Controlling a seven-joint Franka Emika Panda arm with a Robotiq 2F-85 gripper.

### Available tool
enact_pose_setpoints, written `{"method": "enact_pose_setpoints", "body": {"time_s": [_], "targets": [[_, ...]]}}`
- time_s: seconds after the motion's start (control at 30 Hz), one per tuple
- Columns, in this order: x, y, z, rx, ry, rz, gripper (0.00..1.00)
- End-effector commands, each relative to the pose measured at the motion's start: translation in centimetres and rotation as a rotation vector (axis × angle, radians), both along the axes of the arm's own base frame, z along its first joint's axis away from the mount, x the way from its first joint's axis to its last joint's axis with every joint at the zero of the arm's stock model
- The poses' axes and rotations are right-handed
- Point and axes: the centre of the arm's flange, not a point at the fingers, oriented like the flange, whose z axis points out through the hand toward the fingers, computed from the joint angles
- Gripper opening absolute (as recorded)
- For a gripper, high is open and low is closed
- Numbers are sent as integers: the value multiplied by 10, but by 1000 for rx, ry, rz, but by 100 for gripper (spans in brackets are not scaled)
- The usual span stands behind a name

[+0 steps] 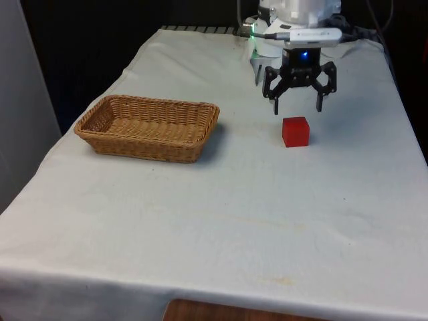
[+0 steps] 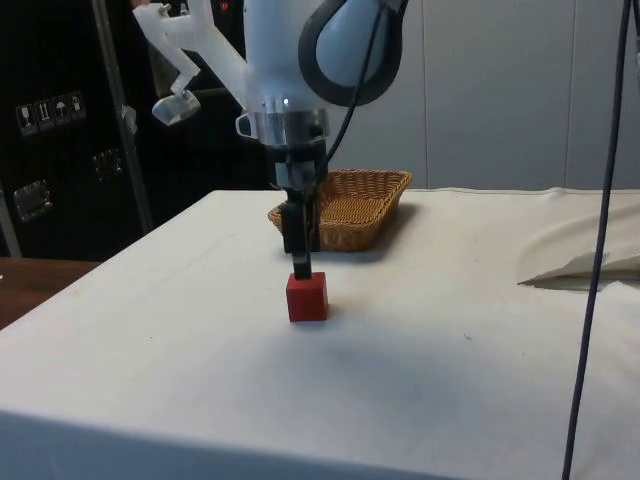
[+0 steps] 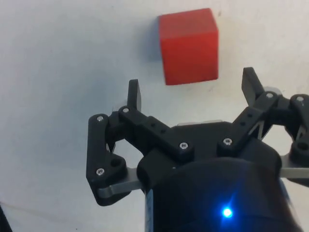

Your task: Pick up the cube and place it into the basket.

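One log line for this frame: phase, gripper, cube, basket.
phase: approach | gripper: open, above cube, not touching | cube: red, on cloth, not grasped | basket: empty, to the front view's left of cube

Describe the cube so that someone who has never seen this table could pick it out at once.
Start at the white table and find the wicker basket on the front view's left. Look to its right: the cube sits alone on the cloth, just below the open gripper. It is small, solid and bright red.

white cloth point(image 1: 221, 221): covers table | folded cloth point(image 2: 590, 262): side view's right | cable point(image 2: 595, 250): hangs
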Motion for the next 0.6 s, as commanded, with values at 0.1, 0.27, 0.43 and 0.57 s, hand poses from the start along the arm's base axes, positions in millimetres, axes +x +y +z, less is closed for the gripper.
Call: {"method": "enact_pose_setpoints", "body": {"time_s": [0.1, 0.27, 0.43, 0.57], "targets": [[3, -7, -7, -6, 0, -1, 100], [2, -3, -15, 2, -4, -1, 100], [3, -2, -24, 10, -6, -2, 100], [5, -4, -34, 10, -8, -3, 100]]}}
